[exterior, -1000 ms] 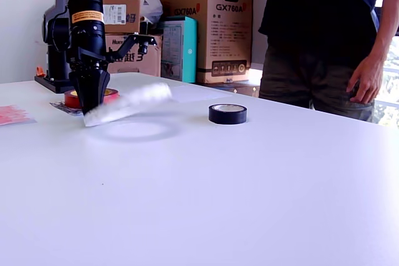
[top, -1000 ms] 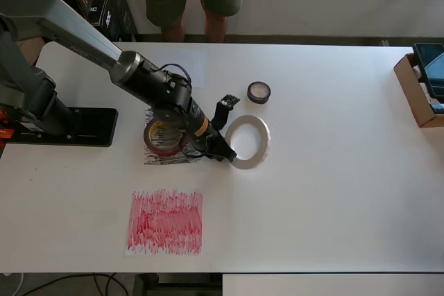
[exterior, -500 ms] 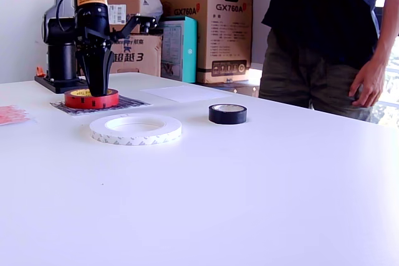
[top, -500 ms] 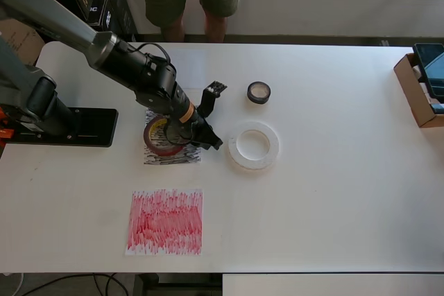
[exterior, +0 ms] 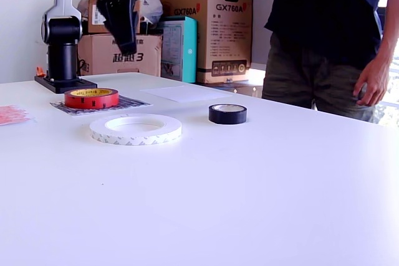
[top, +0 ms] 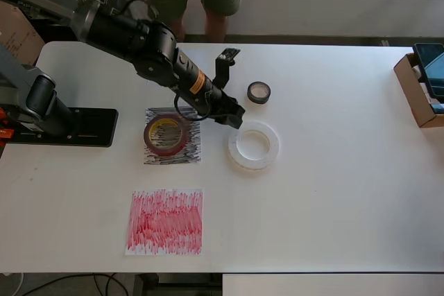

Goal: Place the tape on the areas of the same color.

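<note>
Raised clear of the surface (top: 333,192) and carrying nothing, though its jaw gap is unclear, the end effector (top: 234,117) has nothing matched: red sheet (top: 165,221) bare, red roll (top: 165,135) on black sheet (top: 172,136), white ring (top: 254,145) and black roll (top: 259,92) on bare surface.

lab or office | white worktable (exterior: 262,185) | stacked cardboard boxes (exterior: 215,26) | bench-mounted robot arm (top: 132,32)

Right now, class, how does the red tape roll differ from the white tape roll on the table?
The red tape roll is dark red with a yellowish core; the white tape roll is pale and translucent. The red roll is the narrower ring and, in the exterior view, the taller. The red roll lies on the black scribbled sheet; the white roll lies on bare table. Both lie flat.
</note>
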